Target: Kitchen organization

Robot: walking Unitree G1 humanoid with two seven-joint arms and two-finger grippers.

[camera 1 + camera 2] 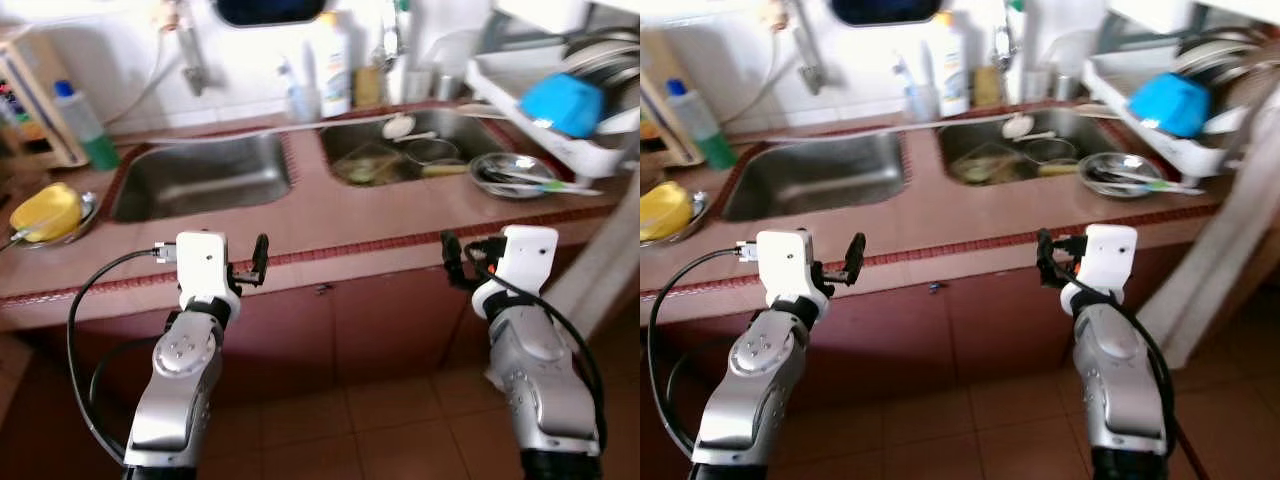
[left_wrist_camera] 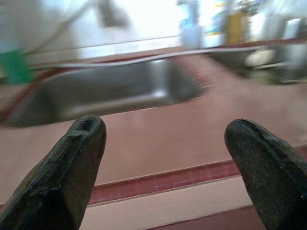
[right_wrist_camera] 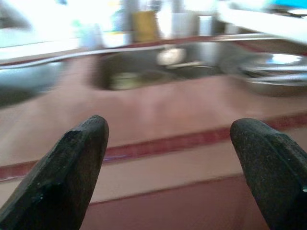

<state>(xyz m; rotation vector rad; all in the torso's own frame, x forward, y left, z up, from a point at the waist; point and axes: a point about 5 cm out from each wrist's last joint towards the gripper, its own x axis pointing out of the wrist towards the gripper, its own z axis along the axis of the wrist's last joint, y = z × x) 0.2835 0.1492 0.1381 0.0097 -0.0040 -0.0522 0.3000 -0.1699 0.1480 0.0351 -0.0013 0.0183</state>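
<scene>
Sink (image 1: 205,178) beyond left tool (image 2: 165,143), tool open

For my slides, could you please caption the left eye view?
Both open grippers, left and right, held before a counter with two sinks.

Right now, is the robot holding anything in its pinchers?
No. The left gripper and right gripper are both open and empty, hanging in front of the counter.

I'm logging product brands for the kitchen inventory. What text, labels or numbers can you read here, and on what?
No text can be read.
Tall white bottle behind the sinks: label too blurred.
Green bottle with a blue cap: no legible print.
Box at far left: coloured markings, blurred.
</scene>
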